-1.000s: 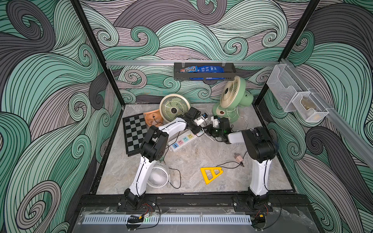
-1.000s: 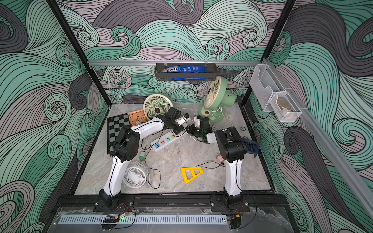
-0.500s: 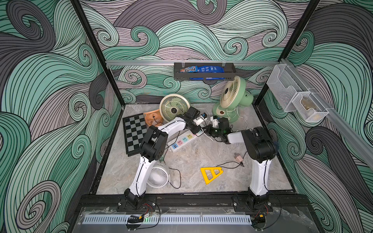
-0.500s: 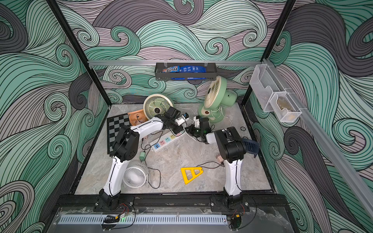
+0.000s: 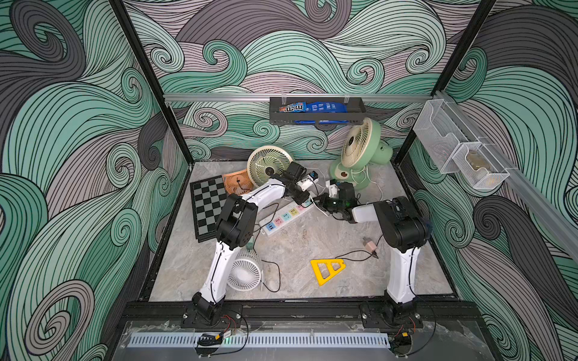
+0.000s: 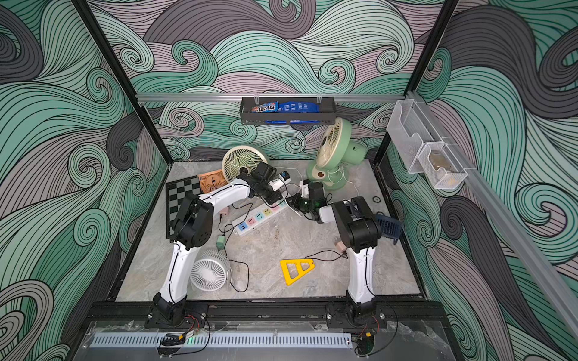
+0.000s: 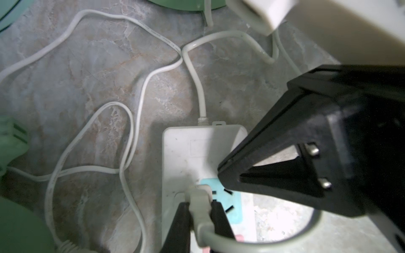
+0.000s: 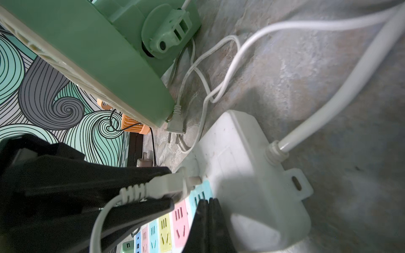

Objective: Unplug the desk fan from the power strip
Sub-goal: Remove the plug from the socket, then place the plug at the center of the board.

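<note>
Power strip [image 5: 284,217] | L pincer [image 7: 200,206] on plug [image 8: 166,186] | green fan [image 8: 98,57], cords [image 7: 201,103] nr

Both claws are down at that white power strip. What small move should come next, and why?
Probably the left claw should lift the plug clear of the blue socket. It is shut on the plug, whose pins are out, just over the power strip, and the shut right claw rests on the strip, seemingly pinning it.

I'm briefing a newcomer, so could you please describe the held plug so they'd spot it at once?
Find the long white power strip mid-table. At its corded end a pale grey plug is just over the blue socket, pinched by the left gripper. The spare plug beside a green fan lies loose, prongs bare.
</note>
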Action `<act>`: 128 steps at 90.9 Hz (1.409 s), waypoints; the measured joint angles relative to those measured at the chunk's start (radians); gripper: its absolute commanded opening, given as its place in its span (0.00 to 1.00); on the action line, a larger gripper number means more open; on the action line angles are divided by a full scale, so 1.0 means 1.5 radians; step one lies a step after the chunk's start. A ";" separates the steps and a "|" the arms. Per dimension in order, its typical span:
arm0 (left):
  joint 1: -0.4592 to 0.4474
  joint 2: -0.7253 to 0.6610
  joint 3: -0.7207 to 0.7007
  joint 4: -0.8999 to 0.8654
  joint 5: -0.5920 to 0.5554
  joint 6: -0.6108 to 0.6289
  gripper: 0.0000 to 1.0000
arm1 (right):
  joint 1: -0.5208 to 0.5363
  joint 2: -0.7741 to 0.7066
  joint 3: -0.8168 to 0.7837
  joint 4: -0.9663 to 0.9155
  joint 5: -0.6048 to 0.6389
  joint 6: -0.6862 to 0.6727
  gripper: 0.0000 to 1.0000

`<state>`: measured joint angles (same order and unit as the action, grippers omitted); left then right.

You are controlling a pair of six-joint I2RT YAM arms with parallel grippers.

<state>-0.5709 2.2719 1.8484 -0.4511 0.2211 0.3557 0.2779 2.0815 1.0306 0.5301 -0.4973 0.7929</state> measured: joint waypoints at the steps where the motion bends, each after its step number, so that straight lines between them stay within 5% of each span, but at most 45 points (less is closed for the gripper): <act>1: -0.002 -0.002 -0.003 0.002 -0.004 0.000 0.00 | 0.000 0.000 0.000 0.000 0.000 0.000 0.03; 43: -0.005 -0.004 0.007 -0.020 0.018 -0.008 0.00 | -0.006 -0.002 0.000 -0.001 -0.004 -0.005 0.05; 60: -0.014 -0.005 0.028 -0.039 0.044 -0.017 0.00 | -0.035 -0.038 0.000 -0.080 -0.001 -0.038 0.14; 94: -0.069 0.008 0.185 -0.083 0.077 -0.052 0.00 | -0.151 -0.234 0.000 -0.225 0.027 -0.127 0.23; 128: -0.120 0.161 0.310 -0.107 0.083 -0.096 0.00 | -0.291 -0.390 -0.079 -0.294 0.027 -0.175 0.31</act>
<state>-0.7506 2.5134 2.3127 -0.6109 0.3450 0.2123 -0.1589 1.4967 0.9119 0.0887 -0.4564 0.5308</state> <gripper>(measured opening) 0.162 0.298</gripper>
